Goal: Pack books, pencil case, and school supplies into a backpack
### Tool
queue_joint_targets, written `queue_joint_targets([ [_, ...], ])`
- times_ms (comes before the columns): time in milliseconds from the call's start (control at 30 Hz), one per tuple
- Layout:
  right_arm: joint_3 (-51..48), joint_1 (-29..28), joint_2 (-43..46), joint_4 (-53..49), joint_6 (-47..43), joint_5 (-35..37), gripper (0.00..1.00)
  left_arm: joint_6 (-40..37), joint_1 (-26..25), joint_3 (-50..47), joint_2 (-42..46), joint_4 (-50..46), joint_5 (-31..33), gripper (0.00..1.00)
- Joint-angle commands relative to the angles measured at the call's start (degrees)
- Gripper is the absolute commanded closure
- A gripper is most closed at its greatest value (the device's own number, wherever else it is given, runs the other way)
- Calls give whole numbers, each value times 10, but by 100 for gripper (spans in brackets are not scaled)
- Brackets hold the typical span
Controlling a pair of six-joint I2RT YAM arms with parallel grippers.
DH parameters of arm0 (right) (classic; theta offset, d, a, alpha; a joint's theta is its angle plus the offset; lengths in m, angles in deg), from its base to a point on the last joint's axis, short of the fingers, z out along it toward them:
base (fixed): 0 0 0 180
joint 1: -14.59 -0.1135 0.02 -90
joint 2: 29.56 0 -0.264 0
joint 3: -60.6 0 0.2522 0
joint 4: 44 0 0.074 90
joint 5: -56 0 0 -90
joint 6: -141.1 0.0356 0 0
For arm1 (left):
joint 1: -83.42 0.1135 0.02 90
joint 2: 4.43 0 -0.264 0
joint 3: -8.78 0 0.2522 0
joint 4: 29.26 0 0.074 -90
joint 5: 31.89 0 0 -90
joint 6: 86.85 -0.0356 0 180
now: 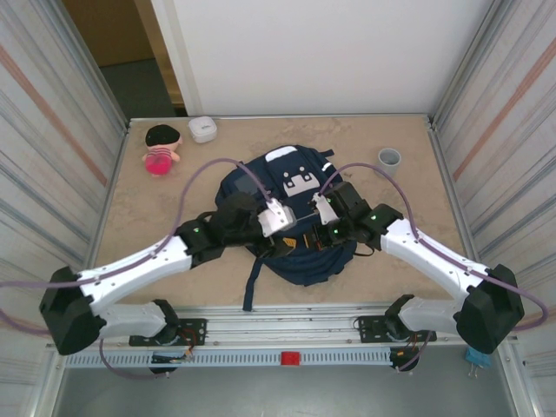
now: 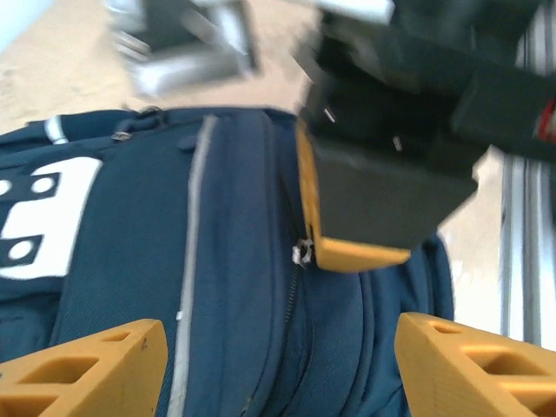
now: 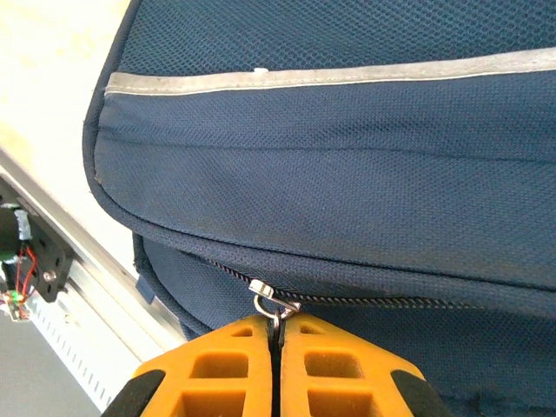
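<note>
The navy backpack (image 1: 300, 261) lies flat at the table's middle, and both grippers hover over its near half. My right gripper (image 3: 276, 328) is shut on the small metal zipper pull (image 3: 271, 300) of the backpack (image 3: 347, 174), whose zipper looks closed to the right of the pull. In the left wrist view, the right gripper's orange finger (image 2: 347, 252) sits at that pull (image 2: 302, 253). My left gripper (image 2: 278, 343) stands open just above the backpack (image 2: 234, 261), with nothing between its fingers. The books, pencil case and school supplies are out of view.
A small doll with a pink body (image 1: 162, 148) lies at the table's far left. A white rounded box (image 1: 203, 129) sits to the right of it, and a grey cup (image 1: 389, 158) stands at the far right. A dark strap (image 1: 252, 282) trails toward the near rail.
</note>
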Motion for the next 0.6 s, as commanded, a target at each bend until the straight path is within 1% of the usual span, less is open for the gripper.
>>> queue_joint_targets([
  [0, -3, 3, 18, 14, -10, -32, 100, -171, 2, 19, -40, 9, -14, 30],
  [67, -5, 5, 17, 18, -10, -38, 100, -175, 7, 24, -65, 28, -9, 37],
  [167, -7, 6, 13, 21, -12, -44, 100, -189, 5, 31, -95, 39, -13, 51],
  [267, -6, 12, 13, 11, -19, -45, 100, -195, 4, 26, -102, 40, 7, 82],
  [300, -7, 17, 17, 7, -21, -47, 100, -200, 8, 19, -99, 40, 10, 87],
  [400, -14, 39, 31, 4, -26, -57, 100, -214, 30, 0, -81, 28, 2, 96],
  [500, -16, 64, 33, -16, -33, -45, 100, -235, 53, -15, -55, -8, -16, 96],
  [567, -10, 71, 24, -35, -45, -38, 100, -250, 60, -18, -40, -36, -5, 96],
])
